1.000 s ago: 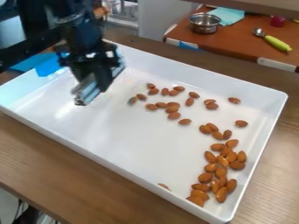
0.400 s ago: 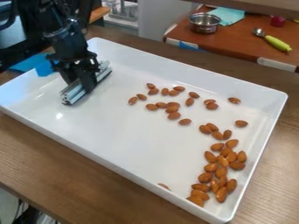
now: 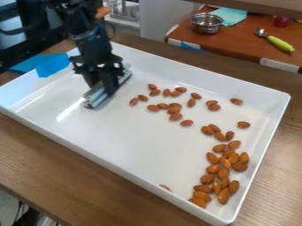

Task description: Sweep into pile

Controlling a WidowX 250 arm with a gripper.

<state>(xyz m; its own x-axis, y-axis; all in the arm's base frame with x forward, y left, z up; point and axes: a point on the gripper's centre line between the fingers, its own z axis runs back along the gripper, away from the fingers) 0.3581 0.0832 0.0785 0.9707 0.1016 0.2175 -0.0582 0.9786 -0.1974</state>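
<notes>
Gripping a long silver metal bar (image 3: 94,98) in our black hand (image 3: 104,85), we have it roughly parallel to the left end of the white rectangular plastic tray (image 3: 194,73); brown oval almonds (image 3: 223,173) lie toward the tray's right end, probably our sweeping direction.

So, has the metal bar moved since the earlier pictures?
Yes, to the right in the view: the metal bar is now closer to the leftmost almond, which lies where it was in the white tray.
</notes>
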